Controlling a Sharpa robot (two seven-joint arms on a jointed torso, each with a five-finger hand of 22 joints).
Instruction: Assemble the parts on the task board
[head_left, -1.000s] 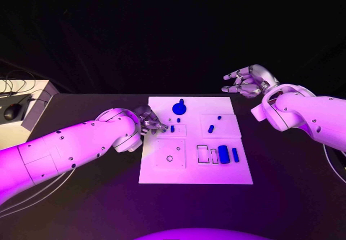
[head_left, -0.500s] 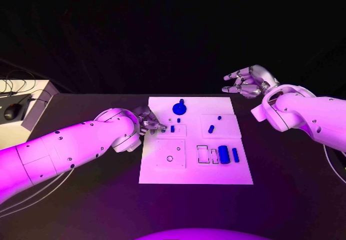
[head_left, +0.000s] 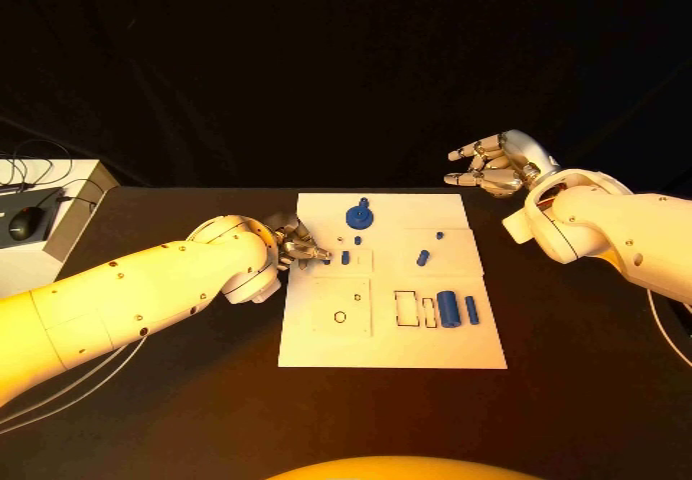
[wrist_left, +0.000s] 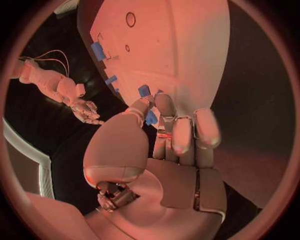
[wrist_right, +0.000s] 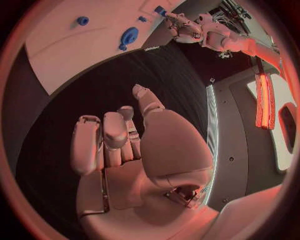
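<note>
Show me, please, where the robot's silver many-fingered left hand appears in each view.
Head view: the silver left hand sits at the left edge of the white task board.
Left wrist view: it rises through the circle's middle, fingertips at the board.
Right wrist view: small and distant, beyond the right hand.
Shared landmark: the white task board.
</note>
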